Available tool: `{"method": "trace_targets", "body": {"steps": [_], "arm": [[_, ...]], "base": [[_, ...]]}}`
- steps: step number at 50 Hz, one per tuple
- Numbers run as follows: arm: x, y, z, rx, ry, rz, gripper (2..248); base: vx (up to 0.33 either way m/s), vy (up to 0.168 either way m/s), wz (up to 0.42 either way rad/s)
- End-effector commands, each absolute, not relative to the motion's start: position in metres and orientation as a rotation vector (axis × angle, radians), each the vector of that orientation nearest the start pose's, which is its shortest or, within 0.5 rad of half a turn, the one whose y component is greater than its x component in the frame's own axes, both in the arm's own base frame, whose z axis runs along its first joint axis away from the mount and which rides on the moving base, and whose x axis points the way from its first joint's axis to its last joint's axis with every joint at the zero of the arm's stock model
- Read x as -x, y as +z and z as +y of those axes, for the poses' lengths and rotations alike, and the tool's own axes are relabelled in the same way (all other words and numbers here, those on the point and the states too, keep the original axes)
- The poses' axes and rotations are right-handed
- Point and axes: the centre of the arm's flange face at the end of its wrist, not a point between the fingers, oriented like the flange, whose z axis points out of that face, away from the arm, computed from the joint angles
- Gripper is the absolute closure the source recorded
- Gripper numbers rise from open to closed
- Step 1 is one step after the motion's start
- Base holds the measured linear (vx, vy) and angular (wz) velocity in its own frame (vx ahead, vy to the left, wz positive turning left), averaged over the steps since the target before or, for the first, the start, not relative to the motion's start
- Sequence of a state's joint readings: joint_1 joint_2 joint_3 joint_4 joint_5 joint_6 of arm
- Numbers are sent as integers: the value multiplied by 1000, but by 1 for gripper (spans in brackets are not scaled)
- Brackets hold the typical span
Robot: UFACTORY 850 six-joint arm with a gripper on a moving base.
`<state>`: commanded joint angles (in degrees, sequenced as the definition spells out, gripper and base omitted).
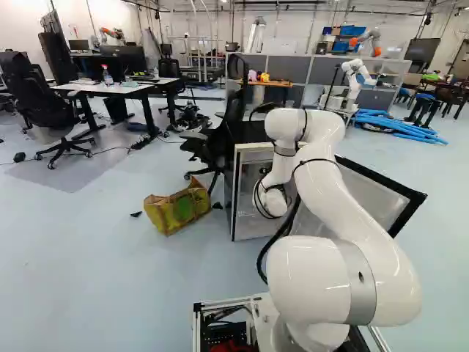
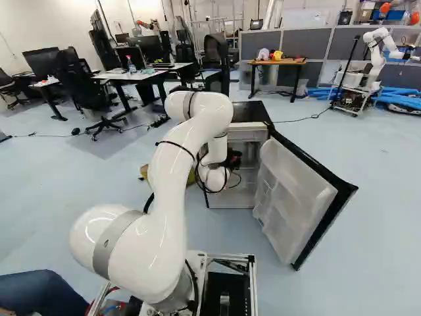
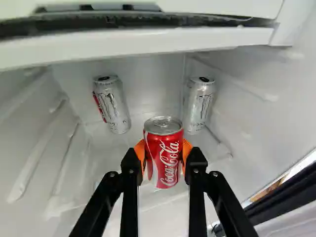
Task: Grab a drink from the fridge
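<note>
Inside the open fridge (image 2: 251, 112) reaches my gripper (image 2: 233, 158); its fingertips are hidden in the right base view. In the wrist view the gripper (image 3: 164, 157) is shut on a red drink can (image 3: 167, 160), an orange pad pressed to each side of it. The can is upright; whether its base touches the shelf I cannot tell. Two silver cans (image 3: 112, 104) (image 3: 199, 104) stand behind it near the back wall, one to each side, apart from the red can.
A white ledge (image 3: 148, 45) crosses above the cans. The fridge door (image 2: 296, 191) hangs wide open at the arm's right. A yellow-brown bag (image 1: 177, 208) lies on the floor left of the fridge, and a black office chair (image 1: 220, 139) stands beside it. Another robot (image 2: 376, 52) stands farther back.
</note>
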<state>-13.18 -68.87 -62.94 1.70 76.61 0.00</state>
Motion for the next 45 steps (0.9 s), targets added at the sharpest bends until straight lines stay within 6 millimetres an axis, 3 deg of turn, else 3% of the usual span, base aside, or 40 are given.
{"method": "trace_targets", "body": {"steps": [45], "arm": [[-450, 121, -99, 2732, -1780, 326, 156]], "base": [[0, 0, 0]]}}
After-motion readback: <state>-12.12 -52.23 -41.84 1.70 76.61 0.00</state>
